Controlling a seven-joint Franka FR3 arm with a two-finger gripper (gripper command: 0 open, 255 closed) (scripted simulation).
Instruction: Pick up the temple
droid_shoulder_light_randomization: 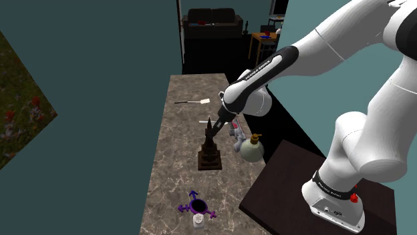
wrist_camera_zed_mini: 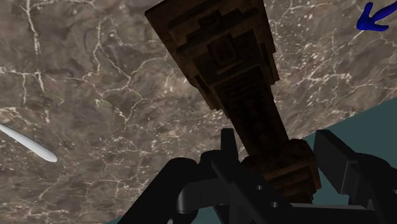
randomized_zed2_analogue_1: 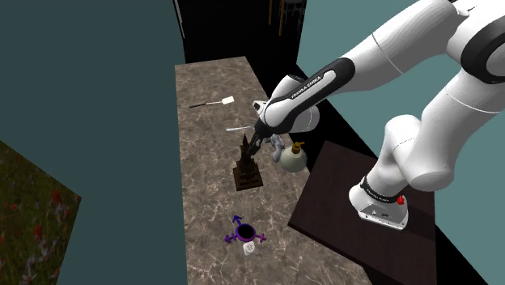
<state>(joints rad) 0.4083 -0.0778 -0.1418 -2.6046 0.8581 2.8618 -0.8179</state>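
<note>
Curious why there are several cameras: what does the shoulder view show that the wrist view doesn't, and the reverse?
Shoulder view: the white arm, its dark stand and a round flask beside the temple. Wrist view: the temple's carved tiers up close. Both: the brown temple upright on the marbled counter, with the tool at its spire.

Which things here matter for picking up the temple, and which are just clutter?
For the job:
temple, dark brown, standing on the counter
gripper, at the temple's spire

Lying about:
white spatula
round bottle with a gold cap
purple spiked object
</note>
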